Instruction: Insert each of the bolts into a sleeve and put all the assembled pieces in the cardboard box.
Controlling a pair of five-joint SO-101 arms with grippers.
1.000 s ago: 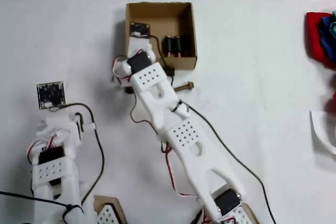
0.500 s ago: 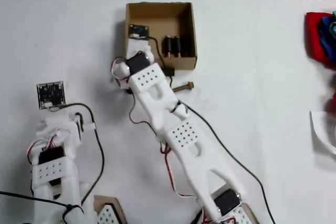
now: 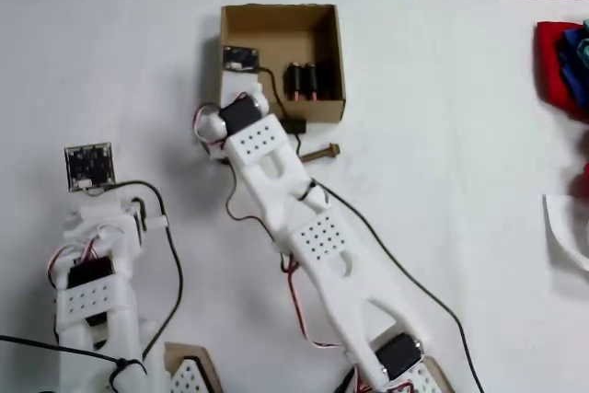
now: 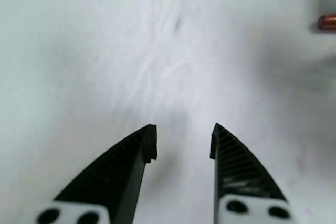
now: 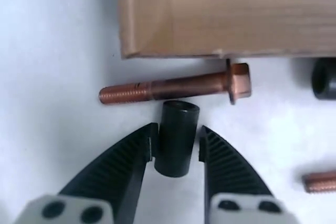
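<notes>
Pointing square at the bolt [image 5: 173, 87], the sleeve [image 5: 177, 145] sits loose in the right claw [image 5: 177, 141].

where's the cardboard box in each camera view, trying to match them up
high view: cardboard box at the far middle of the table, open side up, right arm ending at its near left corner
right wrist view: its brown wall just beyond a bolt and the right arm's fingers, open around a black sleeve
left wrist view: white table beyond the left arm's open fingers, a copper tip farther off
shared landmark: the white table
</notes>
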